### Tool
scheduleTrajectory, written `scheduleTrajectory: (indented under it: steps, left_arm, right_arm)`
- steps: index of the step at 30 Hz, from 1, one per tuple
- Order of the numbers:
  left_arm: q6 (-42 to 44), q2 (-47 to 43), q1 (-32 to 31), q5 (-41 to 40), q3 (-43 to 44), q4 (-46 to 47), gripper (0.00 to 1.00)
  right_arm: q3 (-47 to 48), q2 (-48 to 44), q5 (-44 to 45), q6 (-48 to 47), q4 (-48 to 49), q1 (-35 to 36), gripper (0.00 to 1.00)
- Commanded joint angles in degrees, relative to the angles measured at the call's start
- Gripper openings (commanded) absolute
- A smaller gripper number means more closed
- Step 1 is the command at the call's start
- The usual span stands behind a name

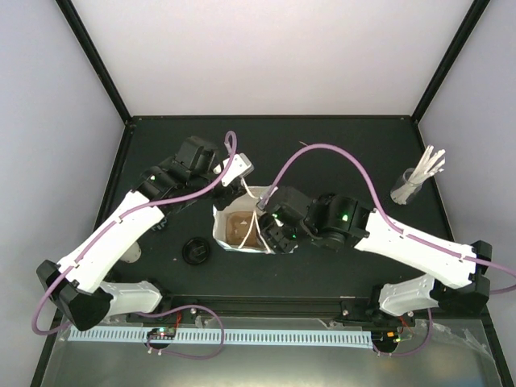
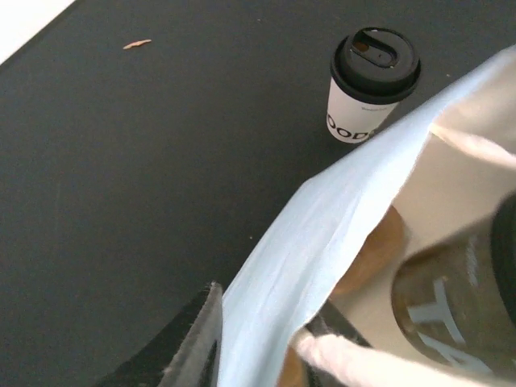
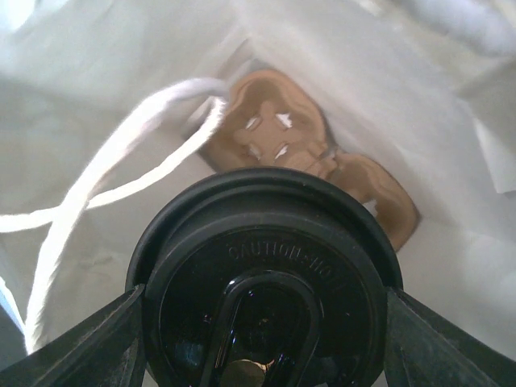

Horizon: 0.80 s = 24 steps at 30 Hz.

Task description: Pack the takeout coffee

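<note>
While the carrier point(image 3: 274, 133) is already sitting at the bottom of the bag point(image 1: 219, 235), the right gripper point(image 3: 266, 339) is clamping a lidded cup point(image 3: 266, 242) above it, a second cup point(image 2: 372, 81) is waiting on the table point(image 2: 121, 201), and the left gripper point(image 1: 239, 169) is straddling the bag rim, grip unclear.

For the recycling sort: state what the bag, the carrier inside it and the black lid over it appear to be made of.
The bag: thin matt paper, pale blue outside; it folds and creases softly. The carrier: probably moulded pulp; brown, dull, rough-looking, with pressed shapes. The lid: black plastic, glossy; it shows reflections and raised lettering.
</note>
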Motion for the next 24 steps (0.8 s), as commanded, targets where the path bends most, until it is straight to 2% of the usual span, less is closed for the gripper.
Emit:
scheduleTrajectory:
  steps: [1,8,18,24]
  left_arm:
    - [0.1,-2.2,-1.6,-4.4,-0.6,2.6,0.22]
    - [-0.8,-6.8,-4.6,-10.7,-2.2,3.0,0.02]
    - [-4.4,-14.7,-10.5,-14.7,-7.2,6.1,0.02]
    - [-8.5,-14.8,-15.0,-15.4,-8.0,4.3,0.02]
  right_arm:
    - [-1.8,-1.3,4.6,0.0,-0.2,4.5,0.56]
    - [-5.9,-3.2,5.7,1.5,1.5,8.5,0.56]
    - [-15.3,-7.3,12.0,6.5,5.4,11.2,0.56]
    - [-20.3,-9.5,18.6,9.4,8.2,15.7,0.55]
